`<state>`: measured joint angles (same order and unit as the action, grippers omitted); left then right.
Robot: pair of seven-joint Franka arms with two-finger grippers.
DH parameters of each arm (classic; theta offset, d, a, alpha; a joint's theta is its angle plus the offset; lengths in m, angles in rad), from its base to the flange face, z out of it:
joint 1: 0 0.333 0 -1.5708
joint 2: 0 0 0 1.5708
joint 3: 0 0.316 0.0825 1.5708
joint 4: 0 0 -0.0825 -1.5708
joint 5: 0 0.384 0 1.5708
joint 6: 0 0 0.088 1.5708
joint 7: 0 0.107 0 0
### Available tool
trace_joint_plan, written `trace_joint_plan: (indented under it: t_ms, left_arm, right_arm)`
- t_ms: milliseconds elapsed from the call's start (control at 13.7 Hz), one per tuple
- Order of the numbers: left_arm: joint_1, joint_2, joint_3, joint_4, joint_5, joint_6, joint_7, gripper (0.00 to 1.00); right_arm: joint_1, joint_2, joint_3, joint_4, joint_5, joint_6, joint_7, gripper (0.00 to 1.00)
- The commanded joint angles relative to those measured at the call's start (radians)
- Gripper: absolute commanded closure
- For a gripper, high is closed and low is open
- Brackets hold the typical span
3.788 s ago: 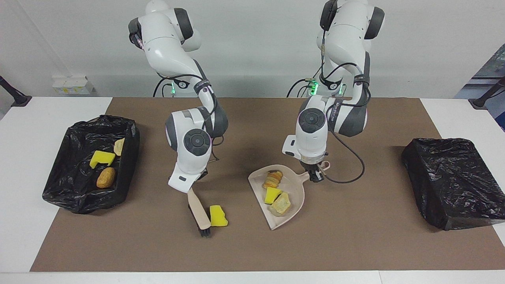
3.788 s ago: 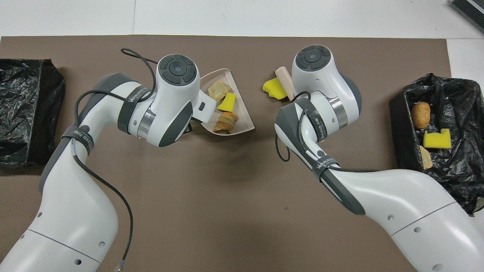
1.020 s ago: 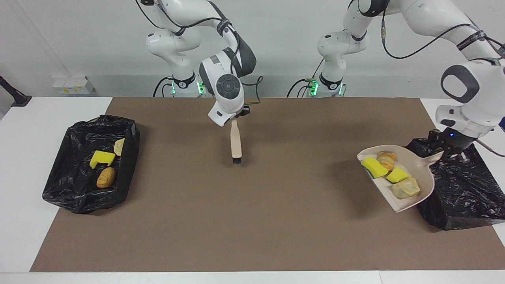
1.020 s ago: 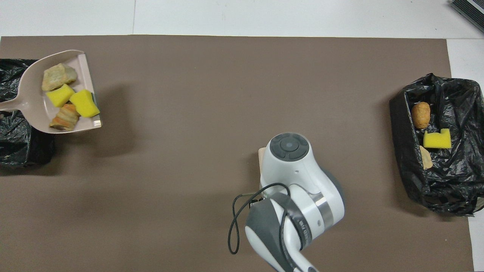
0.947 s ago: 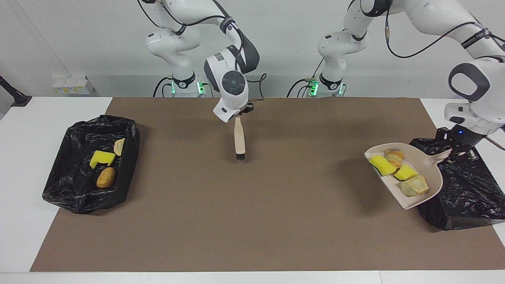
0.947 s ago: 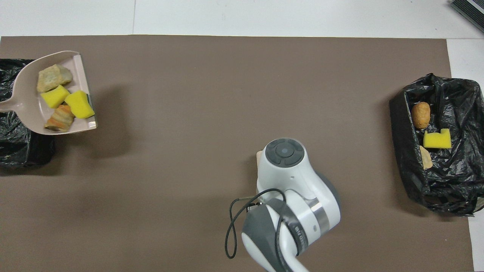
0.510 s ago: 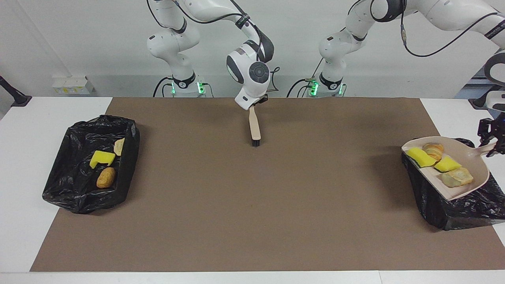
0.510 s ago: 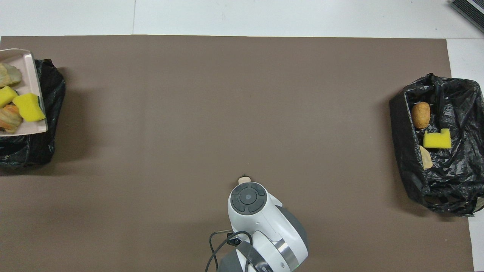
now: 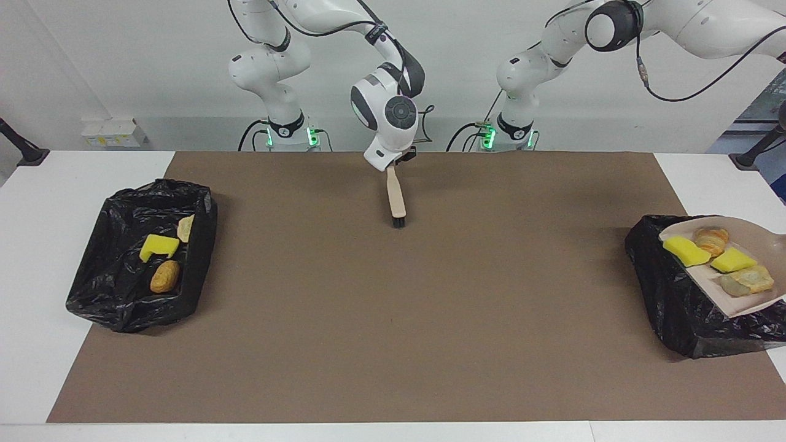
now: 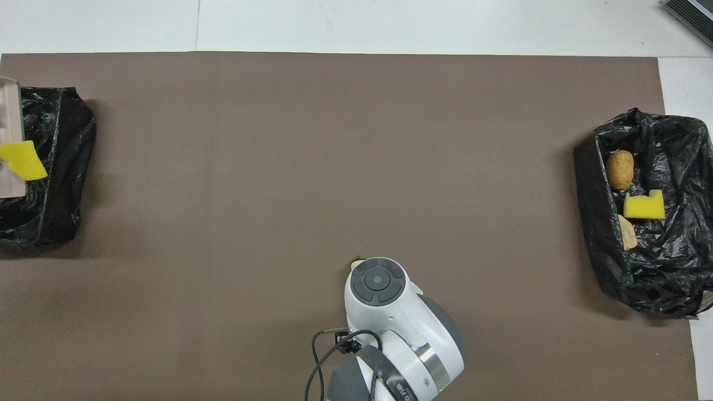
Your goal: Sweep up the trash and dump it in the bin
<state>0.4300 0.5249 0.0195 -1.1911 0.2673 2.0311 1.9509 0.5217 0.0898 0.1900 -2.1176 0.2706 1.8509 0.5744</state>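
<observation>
the facing view shows us the dustpan carrying trash over the bin at our left arm's end; its closed left hand is out of frame. our right hand holds the brush, grip unclear. overhead shows two sponges.

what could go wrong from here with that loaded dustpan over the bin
1. The dustpan sits over the black-bagged bin at the left arm's end with four trash pieces on it; its open lip reaches near the bin's edge, so a yellow sponge may tip onto the brown mat.
2. The bag looks crumpled over the bin, so pieces may land on top instead of inside.
3. The brush hangs from the right gripper, which may be loosening its hold.
</observation>
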Motion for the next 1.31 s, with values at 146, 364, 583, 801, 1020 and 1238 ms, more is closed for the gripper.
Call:
trace_joint_plan:
  t_ms: [146,364,583,801,1020,1238]
  left_arm:
    - [-0.001,0.032,-0.007,0.061,0.173,0.067,0.037,1.0]
    - [-0.01,0.027,-0.009,0.061,0.297,0.072,0.036,1.0]
    - [-0.042,0.012,-0.009,0.053,0.395,0.066,0.029,1.0]
    - [-0.057,-0.006,-0.01,0.05,0.471,0.055,0.025,1.0]
    - [-0.065,-0.029,-0.01,0.05,0.552,0.054,0.026,1.0]
    - [-0.065,-0.072,-0.01,0.045,0.561,0.046,0.028,1.0]
  right_arm:
    - [-0.189,-0.013,-0.001,0.149,-0.036,-0.107,-0.047,0.0]
    - [-0.256,-0.008,0.0,0.226,-0.186,-0.162,-0.138,0.0]
    - [-0.356,0.002,-0.001,0.307,-0.194,-0.179,-0.273,0.0]
    - [-0.469,0.004,-0.003,0.34,-0.238,-0.177,-0.488,0.0]
    - [-0.586,0.002,-0.004,0.375,-0.28,-0.177,-0.669,0.0]
    - [-0.667,-0.001,-0.006,0.403,-0.295,-0.174,-0.699,0.0]
